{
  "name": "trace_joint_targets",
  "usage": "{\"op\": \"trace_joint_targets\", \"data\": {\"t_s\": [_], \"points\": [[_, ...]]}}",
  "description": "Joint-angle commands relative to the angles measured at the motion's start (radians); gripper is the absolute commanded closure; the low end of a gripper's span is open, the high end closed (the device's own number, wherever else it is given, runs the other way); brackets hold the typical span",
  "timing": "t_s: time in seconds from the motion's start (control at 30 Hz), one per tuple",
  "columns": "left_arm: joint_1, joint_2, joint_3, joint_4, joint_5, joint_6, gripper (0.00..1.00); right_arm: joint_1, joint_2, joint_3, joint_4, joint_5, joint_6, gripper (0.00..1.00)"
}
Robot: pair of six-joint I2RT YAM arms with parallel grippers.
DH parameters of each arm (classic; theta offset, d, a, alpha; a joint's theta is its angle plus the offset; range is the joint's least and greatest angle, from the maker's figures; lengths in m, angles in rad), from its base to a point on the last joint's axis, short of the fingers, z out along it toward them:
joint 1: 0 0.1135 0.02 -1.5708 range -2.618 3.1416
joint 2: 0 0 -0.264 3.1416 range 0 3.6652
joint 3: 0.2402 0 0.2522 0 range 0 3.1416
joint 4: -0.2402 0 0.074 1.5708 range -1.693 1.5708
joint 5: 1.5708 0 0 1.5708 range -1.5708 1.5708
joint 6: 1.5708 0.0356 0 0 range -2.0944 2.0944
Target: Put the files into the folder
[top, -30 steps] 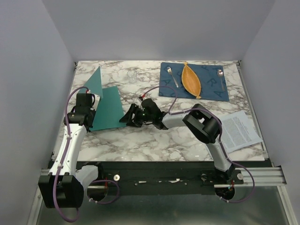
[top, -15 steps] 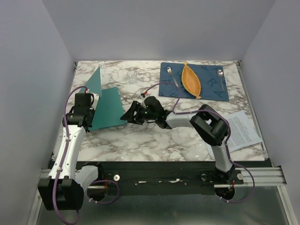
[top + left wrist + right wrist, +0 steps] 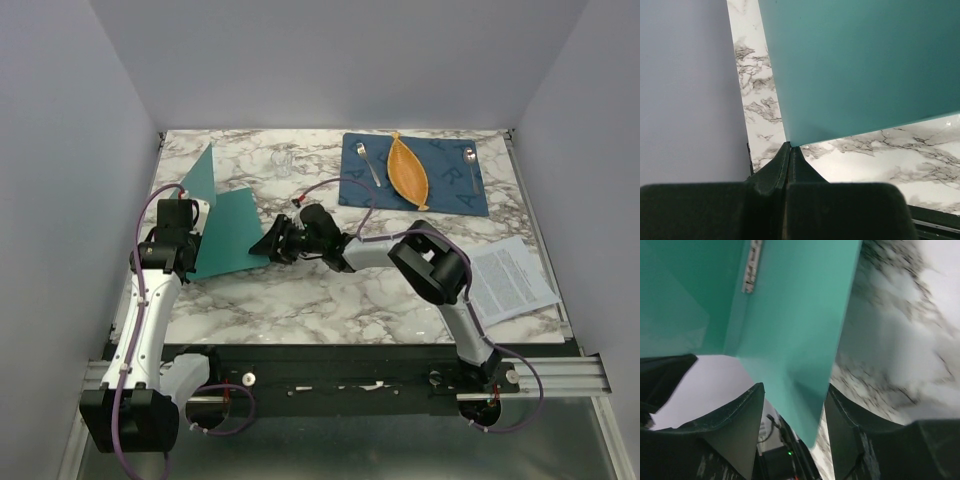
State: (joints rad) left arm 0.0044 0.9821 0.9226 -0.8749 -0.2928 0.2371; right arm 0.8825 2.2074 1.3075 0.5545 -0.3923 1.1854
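Over the last second the right pincer (image 3: 270,243) has stayed at the folder's right-hand edge, rising a little. The arm is stretched well across the midline to get there. The folder looks much as it did, one teal cover raised off the marble at its right edge and the other tilted up behind it. From the right wrist view, the right pincer (image 3: 796,390) has its jaws spread with a corner of the folder (image 3: 790,315) passing between them. I see no contact on either side, so it is around the cover, not yet clamped. The metal clip (image 3: 752,265) shows on the inner face further in. The left pincer (image 3: 185,222) is at the folder's left edge. Its wrist view shows the left pincer (image 3: 790,146) with fingers pressed together on the corner of the folder (image 3: 855,65), pinning it. My read is that the folder is being braced and opened, and nothing has gone inside. The files (image 3: 512,278) lie flat at the right side of the desk, below the blue placemat (image 3: 450,188), well apart from both pincers and from the folder. Fetching them is all to come.
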Motion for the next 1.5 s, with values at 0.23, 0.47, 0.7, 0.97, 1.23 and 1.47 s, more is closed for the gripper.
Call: {"op": "trace_joint_targets", "data": {"t_s": [0.23,0.47,0.7,0.97,1.23,1.47], "points": [[-0.001,-0.059,0.004,-0.026,0.038,-0.044,1.00,0.010,-0.041,-0.011,0.073,-0.014,-0.001,0.99],[-0.001,-0.143,-0.054,-0.009,0.001,-0.022,1.00,0.044,-0.334,-0.140,-0.221,0.113,-0.280,0.99],[-0.001,-0.188,-0.111,0.048,-0.083,0.042,0.67,0.093,-0.649,-0.336,-0.413,0.344,-0.351,0.99],[-0.001,-0.241,-0.179,0.070,-0.143,0.074,0.38,0.098,-0.909,-0.558,-0.551,0.429,-0.340,0.99],[-0.003,-0.309,-0.176,0.077,-0.200,0.105,0.24,0.101,-1.048,-0.626,-0.677,0.474,-0.360,0.99],[-0.001,-0.289,-0.099,0.109,-0.221,0.090,0.18,0.110,-1.175,-0.441,-0.957,0.561,-0.503,0.99]]}}
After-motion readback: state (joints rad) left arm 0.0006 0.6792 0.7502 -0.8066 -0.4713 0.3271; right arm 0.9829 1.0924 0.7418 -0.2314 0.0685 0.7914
